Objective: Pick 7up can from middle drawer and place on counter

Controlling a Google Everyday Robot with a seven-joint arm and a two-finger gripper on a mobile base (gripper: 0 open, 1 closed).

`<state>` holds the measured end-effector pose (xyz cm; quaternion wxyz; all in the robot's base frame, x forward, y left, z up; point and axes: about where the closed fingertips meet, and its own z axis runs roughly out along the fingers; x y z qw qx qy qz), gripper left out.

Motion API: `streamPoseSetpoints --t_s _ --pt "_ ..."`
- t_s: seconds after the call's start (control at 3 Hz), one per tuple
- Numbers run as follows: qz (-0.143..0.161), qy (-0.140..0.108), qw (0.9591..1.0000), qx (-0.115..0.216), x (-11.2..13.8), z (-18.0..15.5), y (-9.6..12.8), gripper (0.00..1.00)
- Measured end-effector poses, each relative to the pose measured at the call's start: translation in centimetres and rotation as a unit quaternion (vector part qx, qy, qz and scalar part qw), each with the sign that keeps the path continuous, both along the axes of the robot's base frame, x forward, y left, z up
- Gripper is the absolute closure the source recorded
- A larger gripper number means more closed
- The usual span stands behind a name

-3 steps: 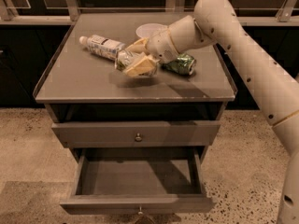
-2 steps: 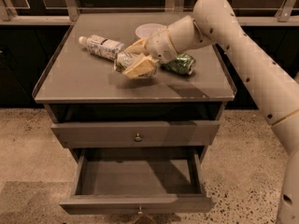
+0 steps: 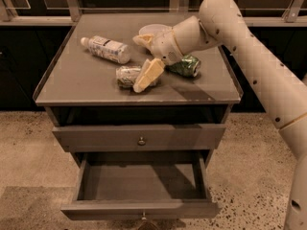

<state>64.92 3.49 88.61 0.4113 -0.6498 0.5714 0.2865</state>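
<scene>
The 7up can (image 3: 125,75) lies on its side on the counter (image 3: 81,87), near the front middle. My gripper (image 3: 138,63) is over the counter, open, with its fingers spread wide. The lower finger (image 3: 148,74) rests against the can's right end and the upper finger (image 3: 144,40) stands well clear behind it. The middle drawer (image 3: 141,207) is pulled out at the bottom of the cabinet and its tray shows nothing inside.
A clear plastic bottle (image 3: 108,49) lies on the counter's back left. A dark green dented can (image 3: 184,66) lies right of my gripper, under the wrist. A pale round dish (image 3: 153,30) sits behind. The upper drawer (image 3: 141,137) is shut.
The fingers have spread apart. The 7up can, earlier held between them, now lies lower on the counter by the lower finger.
</scene>
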Motion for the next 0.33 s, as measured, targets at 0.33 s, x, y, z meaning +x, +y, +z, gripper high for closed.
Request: streamPoseSetpoints --t_s 0.33 --pt "0.0 0.0 1.0 0.0 0.0 0.0 0.0 0.0"
